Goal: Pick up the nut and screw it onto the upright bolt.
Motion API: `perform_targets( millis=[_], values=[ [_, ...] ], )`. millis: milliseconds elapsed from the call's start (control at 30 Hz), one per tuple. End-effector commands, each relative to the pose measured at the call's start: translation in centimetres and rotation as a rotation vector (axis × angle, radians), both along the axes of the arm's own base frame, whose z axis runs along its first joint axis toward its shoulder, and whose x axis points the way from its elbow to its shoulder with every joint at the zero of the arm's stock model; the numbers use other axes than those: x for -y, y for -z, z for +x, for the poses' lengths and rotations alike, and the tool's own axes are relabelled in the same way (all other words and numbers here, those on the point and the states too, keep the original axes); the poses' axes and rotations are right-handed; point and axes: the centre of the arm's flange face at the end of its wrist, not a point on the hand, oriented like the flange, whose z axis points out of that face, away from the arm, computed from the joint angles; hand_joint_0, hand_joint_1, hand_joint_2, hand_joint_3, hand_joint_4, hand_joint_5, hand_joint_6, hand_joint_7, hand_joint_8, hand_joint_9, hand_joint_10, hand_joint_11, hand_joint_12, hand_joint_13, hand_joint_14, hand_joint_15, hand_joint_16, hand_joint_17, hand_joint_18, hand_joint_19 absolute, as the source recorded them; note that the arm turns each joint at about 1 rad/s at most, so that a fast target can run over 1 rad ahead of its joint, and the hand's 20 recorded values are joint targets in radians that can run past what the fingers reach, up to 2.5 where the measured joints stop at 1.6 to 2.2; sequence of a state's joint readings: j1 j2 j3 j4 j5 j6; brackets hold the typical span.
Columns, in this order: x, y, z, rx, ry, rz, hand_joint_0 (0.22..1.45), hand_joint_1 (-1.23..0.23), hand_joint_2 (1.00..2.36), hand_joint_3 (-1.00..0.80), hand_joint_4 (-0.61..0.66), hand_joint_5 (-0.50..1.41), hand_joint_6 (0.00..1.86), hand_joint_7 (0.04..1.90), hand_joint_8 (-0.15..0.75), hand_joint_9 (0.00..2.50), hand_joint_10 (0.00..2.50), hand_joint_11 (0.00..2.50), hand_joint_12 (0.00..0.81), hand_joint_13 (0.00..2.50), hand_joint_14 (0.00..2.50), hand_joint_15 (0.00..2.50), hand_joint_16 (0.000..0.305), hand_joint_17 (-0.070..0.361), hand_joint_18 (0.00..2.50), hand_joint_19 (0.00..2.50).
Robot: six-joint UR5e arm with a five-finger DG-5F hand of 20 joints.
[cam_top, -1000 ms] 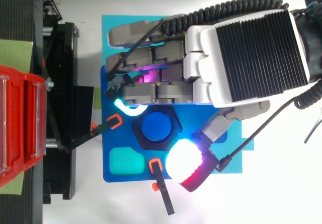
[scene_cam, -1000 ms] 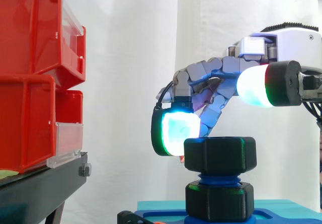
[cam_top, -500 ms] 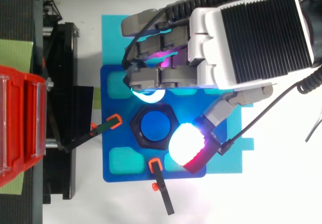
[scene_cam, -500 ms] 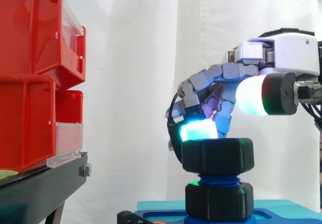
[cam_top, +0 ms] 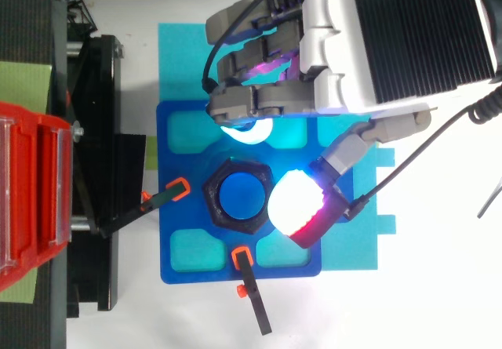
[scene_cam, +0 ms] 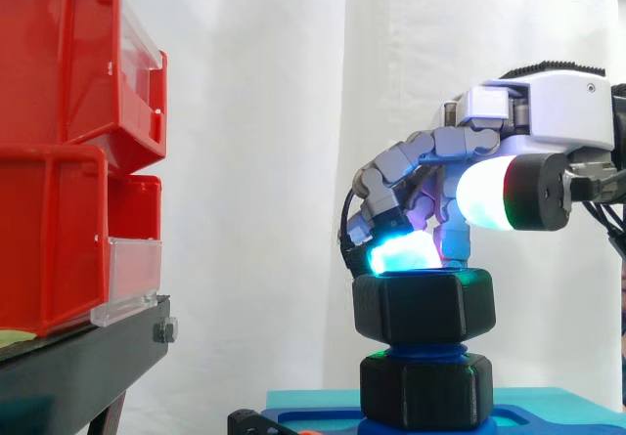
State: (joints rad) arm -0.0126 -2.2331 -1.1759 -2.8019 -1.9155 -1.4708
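A black hex nut (scene_cam: 423, 303) sits on the upright blue bolt (cam_top: 239, 196), above a second black hex piece (scene_cam: 423, 391) at the bolt's foot. A band of blue thread (scene_cam: 423, 349) shows between them. My hand (cam_top: 392, 43) hovers over the far side of the nut with its fingers curled. The white and red thumb pad (cam_top: 294, 206) hangs above the nut's right edge. A cyan fingertip (cam_top: 247, 133) hangs just beyond the nut's far edge, with a small gap to it. Nothing is held between the fingers.
The bolt stands on a blue plate (cam_top: 282, 267) on a teal mat (cam_top: 180, 51). Two black clamps with orange tips (cam_top: 251, 286) hold the plate. Stacked red bins (scene_cam: 59, 142) rest on a black stand (scene_cam: 78, 367) to the left.
The curled fingers have swept from the nut's left side round to its far side. The palm has moved back with them. The thumb stays by the nut.
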Motion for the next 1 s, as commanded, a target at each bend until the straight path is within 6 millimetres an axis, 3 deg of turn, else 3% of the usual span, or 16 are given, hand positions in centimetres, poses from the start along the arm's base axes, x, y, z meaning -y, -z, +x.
perform_targets(
  millis=[0,33,100,300,967],
  values=[
    [0.4,-0.8,0.2,0.015,0.001,0.001,0.55,-0.22,1.0,-0.5,0.19,0.05,0.5,1.32,0.239,1.37,0.0,0.03,0.154,0.87,0.0,0.0,0.007,0.015,0.51,0.0],
    [0.4,-0.9,0.3,0.015,-0.002,0.0,0.55,-0.22,1.0,-0.5,0.2,0.05,0.5,1.3,0.241,1.37,0.0,0.02,0.153,0.87,0.0,0.0,0.007,0.015,0.5,0.0],
    [0.3,-1.2,0.4,0.024,-0.009,0.0,0.55,-0.22,1.0,-0.5,0.29,0.01,0.51,1.04,0.233,1.16,0.0,0.0,0.164,0.74,0.0,0.0,0.011,0.025,0.4,0.0],
    [0.6,-1.1,0.4,0.026,-0.001,-0.003,0.53,-0.21,1.0,-0.5,0.26,-0.04,0.5,0.74,0.203,0.95,0.0,0.0,0.193,0.57,0.0,0.0,0.017,0.038,0.24,0.0],
    [-3.4,-0.1,0.7,0.013,-0.024,0.021,0.52,-0.19,1.0,-0.5,0.24,-0.07,0.5,0.69,0.194,0.76,0.0,0.0,0.234,0.46,0.0,0.0,0.024,0.055,0.13,0.0]
  ],
)
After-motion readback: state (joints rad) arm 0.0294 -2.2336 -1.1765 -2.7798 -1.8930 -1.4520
